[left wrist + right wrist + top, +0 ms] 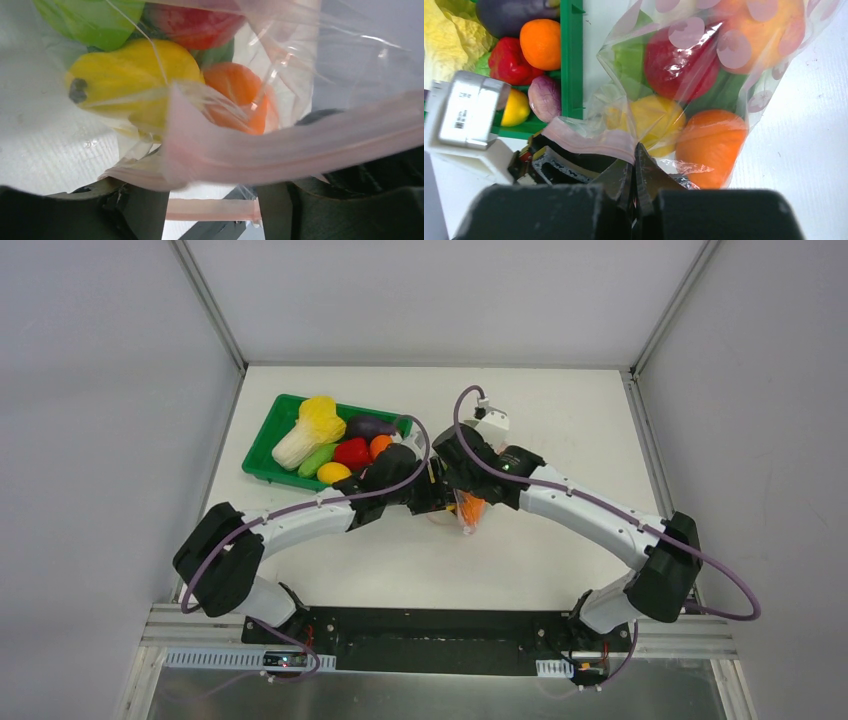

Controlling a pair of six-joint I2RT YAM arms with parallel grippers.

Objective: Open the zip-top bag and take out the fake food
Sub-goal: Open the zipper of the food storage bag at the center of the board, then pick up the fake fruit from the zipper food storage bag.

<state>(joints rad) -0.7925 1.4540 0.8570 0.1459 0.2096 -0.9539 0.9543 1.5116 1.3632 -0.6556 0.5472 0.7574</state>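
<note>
The zip-top bag is held up over the white table at mid-table, just to the right of the green tray, with both arms meeting over its mouth. Some of the fake food is inside: a red apple, a peach-coloured fruit, a yellow one, an orange and green leaf. The bag's long axis runs straight away from the right gripper, mouth nearest the jaws and the loaded belly beyond. Those jaws are pressed together on a fold of clear film just below the pink zip strip. The left gripper faces the mouth from the other side. Its fingers stand apart, with one lip of the strip lying across the gap and the other lip arching above. Both arms are equally near, so the opening likely depends on each taking its own lip and drawing apart across the strip. Only the left wrist view shows the two lips separated. Only the right wrist view shows the pinch. The overhead view shows little more than an orange glimpse under the wrists.
</note>
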